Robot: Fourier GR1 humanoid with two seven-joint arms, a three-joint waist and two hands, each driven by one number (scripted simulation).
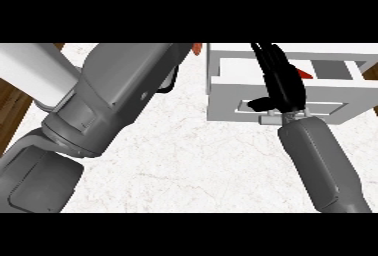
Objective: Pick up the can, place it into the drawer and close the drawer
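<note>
A white drawer stands open at the upper right of the counter, its grey inside facing up. A small red piece, apparently the can, shows inside the drawer just right of my right hand; most of it is hidden. My right hand lies stretched over the drawer's front and inside, fingers straight and thumb out to the left, holding nothing I can see. My left forearm fills the left of the view, raised close to the camera. Only a thin black strip of the left hand shows at its right edge.
A red-orange sliver peeks out at the top between the left arm and the drawer; what it is cannot be told. A white block lies at the upper left. Brown floor borders the white marble counter on the left.
</note>
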